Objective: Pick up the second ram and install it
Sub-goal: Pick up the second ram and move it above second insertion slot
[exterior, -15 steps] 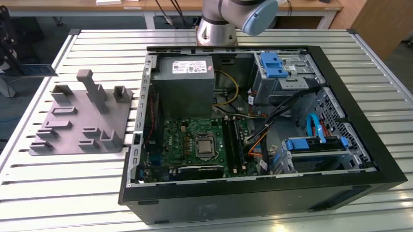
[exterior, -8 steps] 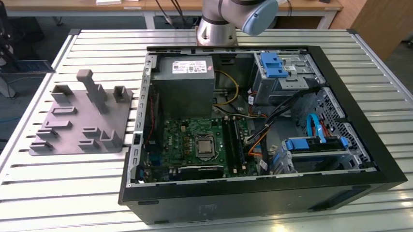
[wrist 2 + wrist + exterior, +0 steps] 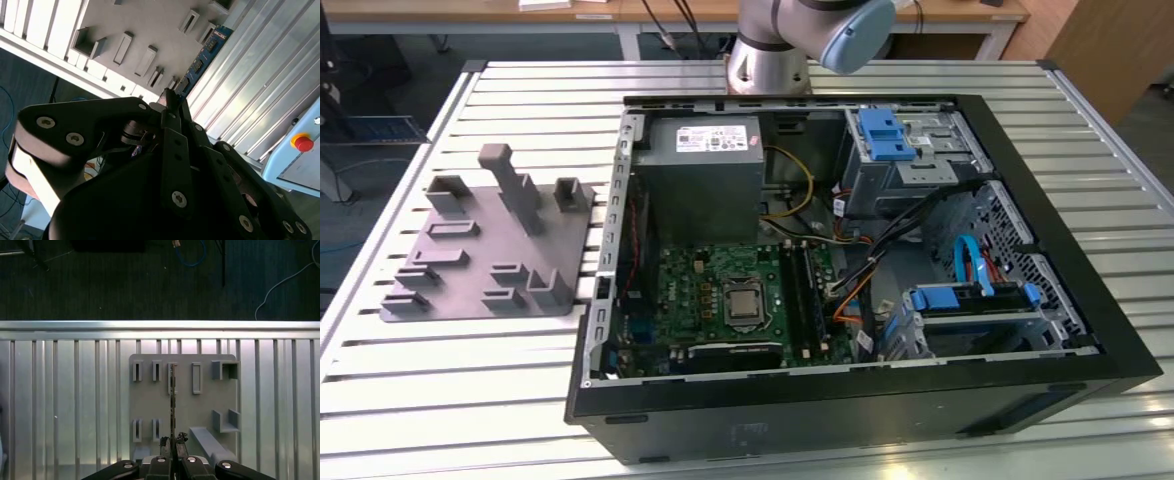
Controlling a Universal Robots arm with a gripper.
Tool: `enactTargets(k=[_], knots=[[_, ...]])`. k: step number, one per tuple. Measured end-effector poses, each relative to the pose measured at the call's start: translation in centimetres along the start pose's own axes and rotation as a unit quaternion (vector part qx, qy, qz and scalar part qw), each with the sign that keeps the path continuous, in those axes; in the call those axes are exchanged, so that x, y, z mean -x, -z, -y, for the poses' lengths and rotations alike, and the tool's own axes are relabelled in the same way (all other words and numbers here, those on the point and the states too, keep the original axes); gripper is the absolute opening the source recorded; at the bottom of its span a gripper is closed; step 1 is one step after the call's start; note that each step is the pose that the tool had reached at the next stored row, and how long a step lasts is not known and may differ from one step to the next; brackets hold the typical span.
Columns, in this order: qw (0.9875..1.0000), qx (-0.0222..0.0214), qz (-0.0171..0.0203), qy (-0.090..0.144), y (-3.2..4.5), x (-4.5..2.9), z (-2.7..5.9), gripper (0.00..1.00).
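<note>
Here the tool (image 3: pixel 173 442) is clenched on the second ram (image 3: pixel 172 395), which juts ahead of its fingertips, over the grey fixture plate (image 3: pixel 150 405); a firm, square hold should aid seating.

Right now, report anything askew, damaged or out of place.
Nothing stands out. In the first wrist view the gripper grips the second ram straight, edge-on to the camera, with the grey fixture plate flat on the slatted table behind it. No damage shows.
</note>
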State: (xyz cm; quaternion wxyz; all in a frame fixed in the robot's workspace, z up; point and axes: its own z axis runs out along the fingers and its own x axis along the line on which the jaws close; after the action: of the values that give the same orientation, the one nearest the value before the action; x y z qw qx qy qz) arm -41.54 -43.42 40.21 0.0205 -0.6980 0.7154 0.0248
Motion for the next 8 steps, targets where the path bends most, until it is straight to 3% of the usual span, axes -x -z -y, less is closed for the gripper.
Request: enactTargets(k=[8], knots=[[1.0,0.0003,0.0001,0.0,0.78,0.05,-0.01,0.14]])
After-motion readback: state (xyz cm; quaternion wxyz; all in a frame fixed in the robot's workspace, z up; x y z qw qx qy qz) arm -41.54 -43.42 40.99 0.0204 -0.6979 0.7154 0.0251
